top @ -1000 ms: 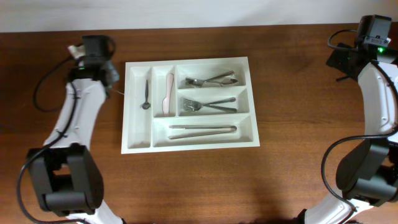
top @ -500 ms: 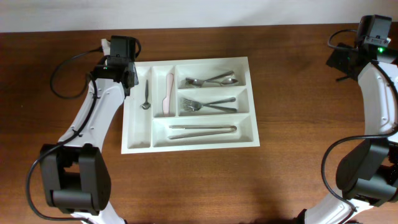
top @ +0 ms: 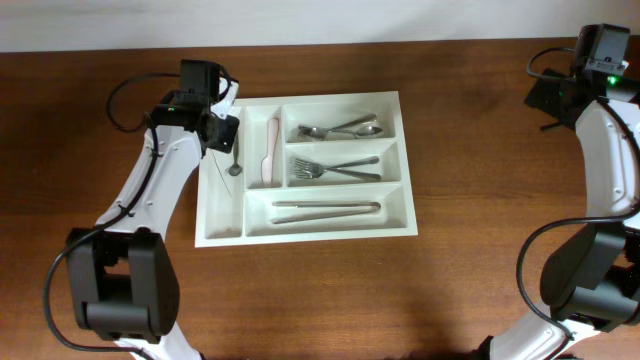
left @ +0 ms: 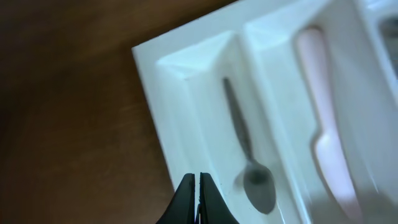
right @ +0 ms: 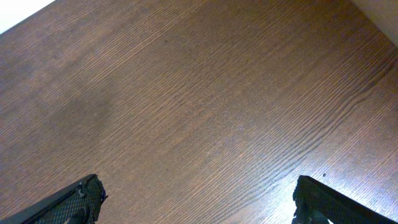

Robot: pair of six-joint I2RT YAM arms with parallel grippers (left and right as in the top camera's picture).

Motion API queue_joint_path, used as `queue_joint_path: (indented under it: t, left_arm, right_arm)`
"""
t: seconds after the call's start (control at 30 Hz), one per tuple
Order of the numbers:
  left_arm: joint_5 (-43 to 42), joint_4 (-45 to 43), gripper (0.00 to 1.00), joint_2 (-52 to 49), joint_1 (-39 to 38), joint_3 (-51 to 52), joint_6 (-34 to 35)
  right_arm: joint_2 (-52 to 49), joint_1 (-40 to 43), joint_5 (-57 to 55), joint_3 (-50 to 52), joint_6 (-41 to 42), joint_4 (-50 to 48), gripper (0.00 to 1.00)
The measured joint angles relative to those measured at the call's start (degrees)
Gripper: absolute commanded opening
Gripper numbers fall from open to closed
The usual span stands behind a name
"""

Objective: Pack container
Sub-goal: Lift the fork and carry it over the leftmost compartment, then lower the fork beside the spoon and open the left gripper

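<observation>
1. The left pincer (left: 199, 198) has its two fingers pressed together with a thin item between them. It hangs over the far-left corner of the container (top: 222, 218), its tips just beside the outer wall of the first narrow compartment.
2. Below and just to one side of those tips lies a small spoon (left: 247, 155), alone in that compartment, bowl toward the near end.
3. In the next narrow slot is a pink knife (top: 270, 150), lying lengthwise.
4. Further out, the three long compartments are filled too: spoons (top: 340, 129) at the far end, forks (top: 335, 168) in the middle, and long slim metal pieces (top: 325, 208) nearest, which I cannot name for certain.
5. The white tray sits flat in the middle of the table (top: 480, 280), and I see no loose cutlery around it.
6. The right pincer (right: 200, 202) is spread wide and empty, over bare wood at the far right, well apart from the tray.
7. To my eye the packing is all but done, since every compartment holds something. The thin item in the left pincer is still to be put down in the tray.
</observation>
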State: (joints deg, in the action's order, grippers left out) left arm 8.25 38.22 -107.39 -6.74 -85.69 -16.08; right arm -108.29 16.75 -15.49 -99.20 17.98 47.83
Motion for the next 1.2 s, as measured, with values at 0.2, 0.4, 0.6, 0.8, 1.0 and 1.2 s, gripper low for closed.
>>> queue_joint_path:
  t: [0.2,0.4,0.6,0.8,1.0,1.2]
  left_arm:
    - [-1.7,0.8,0.03,0.0,0.0,0.0,-3.8]
    - [-2.1,2.7,0.45,-0.3,0.0,0.0,-5.3]
    - [-2.3,2.8,0.87,-1.2,0.0,0.0,-5.7]
    - [-0.1,0.2,0.99,-1.3,0.0,-0.9,-5.0]
    - [5.6,2.3,0.99,-1.2,0.0,-7.5,-0.3]
    - [8.1,8.8,0.99,2.8,0.0,-11.6,5.7]
  right_arm:
    - [0.0,0.0,0.0,0.0,0.0,0.0,0.99]
    - [0.0,0.0,0.0,0.0,0.0,0.0,0.99]
    - [0.0,0.0,0.0,0.0,0.0,0.0,0.99]
    - [0.0,0.0,0.0,0.0,0.0,0.0,0.99]
    - [0.0,0.0,0.0,0.0,0.0,0.0,0.99]
    - [0.0,0.0,0.0,0.0,0.0,0.0,0.99]
